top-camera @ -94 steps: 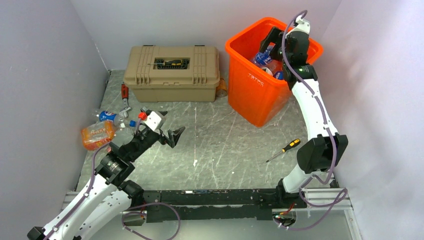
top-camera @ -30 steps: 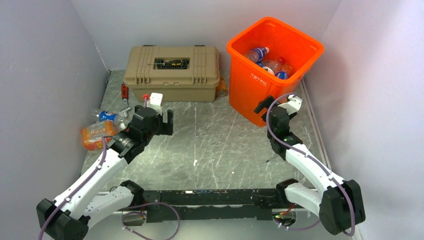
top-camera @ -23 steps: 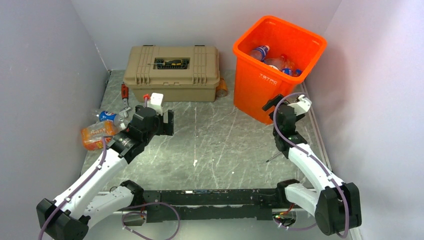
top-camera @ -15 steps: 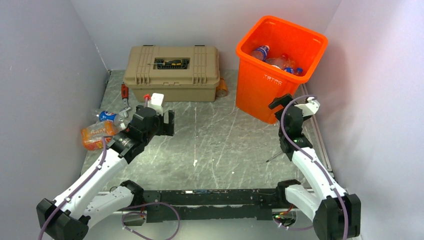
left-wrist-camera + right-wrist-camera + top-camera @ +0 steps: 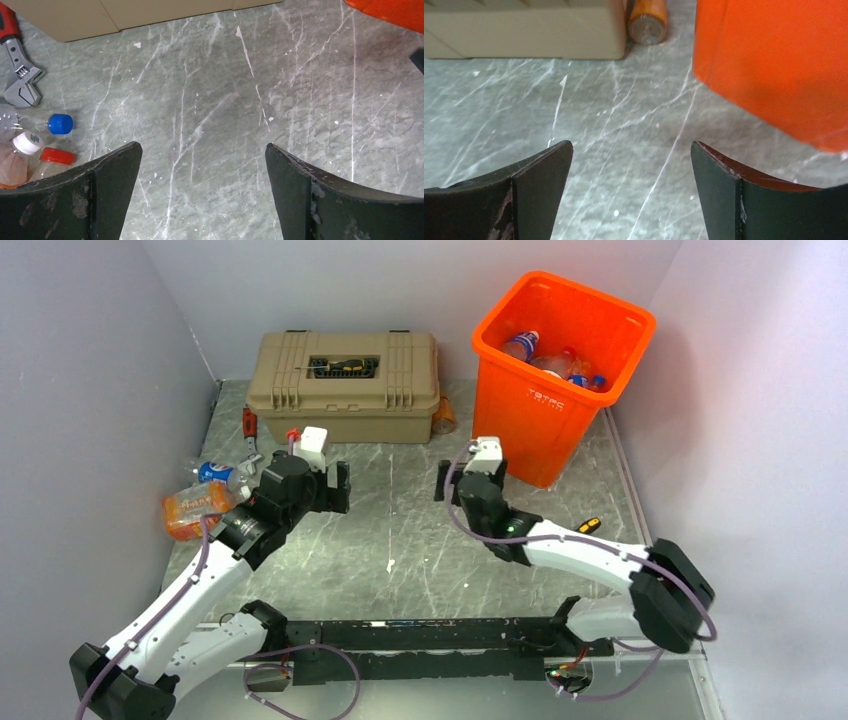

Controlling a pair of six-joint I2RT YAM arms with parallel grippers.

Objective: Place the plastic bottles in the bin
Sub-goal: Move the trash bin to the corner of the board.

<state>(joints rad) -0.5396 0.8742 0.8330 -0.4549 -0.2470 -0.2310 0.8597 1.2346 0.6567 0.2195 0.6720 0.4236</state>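
Orange and tall, the square plastic bin (image 5: 535, 430) stands at the upper right of the overhead view on a grey marbled table (image 5: 400, 540). Several clear crushed plastic bottles (image 5: 545, 362) lie inside it. More lie at the left edge of the frame: a large orange-wrapped bottle (image 5: 195, 508) and, just above it, a blue-labelled bottle (image 5: 215, 472), near a red-handled wrench (image 5: 17, 75). A small orange bottle (image 5: 646, 20) sits between the tan latched toolbox (image 5: 345, 385) and the bin. The left gripper (image 5: 202, 150) hangs left of centre over bare table, its jaws wide apart and empty, with the bottle caps at the left edge of its wrist view. The right gripper (image 5: 631, 147) is near the middle, just left of the bin, with its jaws also spread and holding nothing. A yellow-handled screwdriver (image 5: 588, 526) lies below the bin.
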